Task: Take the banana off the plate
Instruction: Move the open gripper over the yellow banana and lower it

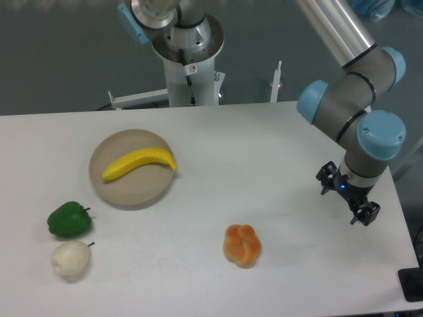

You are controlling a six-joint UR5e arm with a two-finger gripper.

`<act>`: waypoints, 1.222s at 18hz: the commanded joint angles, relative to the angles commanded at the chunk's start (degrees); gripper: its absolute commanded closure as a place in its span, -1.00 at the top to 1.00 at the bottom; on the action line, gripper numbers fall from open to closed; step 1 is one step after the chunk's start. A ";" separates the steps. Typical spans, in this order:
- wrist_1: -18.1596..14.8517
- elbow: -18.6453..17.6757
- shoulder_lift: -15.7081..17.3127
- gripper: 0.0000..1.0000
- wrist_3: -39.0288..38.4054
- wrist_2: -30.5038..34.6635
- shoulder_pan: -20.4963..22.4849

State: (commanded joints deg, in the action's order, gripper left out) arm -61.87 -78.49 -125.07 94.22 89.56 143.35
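Item one on my screen: the smooth, bright yellow, curved banana (139,162) is lying across the round, shallow, beige-tan plate (125,191), its stem end reaching the plate's right rim and its other end pointing down-left near the plate's left rim. Item two: that plate is sitting on the left half of the white table (277,152), with nothing else in it but the banana. Item three: a glossy green bell pepper (69,220) is resting just below-left of the plate, and directly beneath it — nearly touching — a pale cream, rounded, pear-like fruit with a short dark stem (70,258) is sitting close to the table's front edge. Item four: an orange, lumpy, knotted bun-like piece (242,245) is lying near the front centre, well apart from the plate. Item five: the grey arm with pale blue joint caps (360,99) is reaching down at the far right side of the table, and I am seeing its black two-finger gripper (348,196) hanging low over the table surface near the right edge, well away from the banana and holding nothing — its two fingers are standing apart, so I am reading the claw as spread. The arm's white base column (190,72) is standing behind the table's far edge.
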 joint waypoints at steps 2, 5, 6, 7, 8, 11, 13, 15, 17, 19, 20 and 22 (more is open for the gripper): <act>0.00 -0.62 0.09 1.00 -2.54 -0.09 -2.19; 0.00 -0.79 0.17 1.00 -6.49 -0.18 -5.09; -0.09 -1.14 0.44 1.00 -7.20 0.00 -5.88; -0.09 -1.75 0.79 1.00 -7.73 0.00 -6.41; -0.09 -3.06 1.49 1.00 -8.61 -0.09 -7.03; -0.18 -7.37 5.70 1.00 -9.50 -1.66 -9.49; -0.26 -12.28 11.23 1.00 -12.12 -4.04 -11.68; -0.09 -17.47 15.63 1.00 -13.63 -4.40 -14.58; -0.09 -20.81 18.62 1.00 -14.67 -4.39 -17.74; 0.00 -24.59 20.99 1.00 -15.82 -4.31 -20.91; 0.00 -27.31 22.14 1.00 -16.61 -4.13 -23.27; 0.00 -29.70 23.11 1.00 -17.05 -3.52 -26.09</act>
State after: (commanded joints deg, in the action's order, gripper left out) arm -61.88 -108.18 -101.96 77.17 86.04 117.26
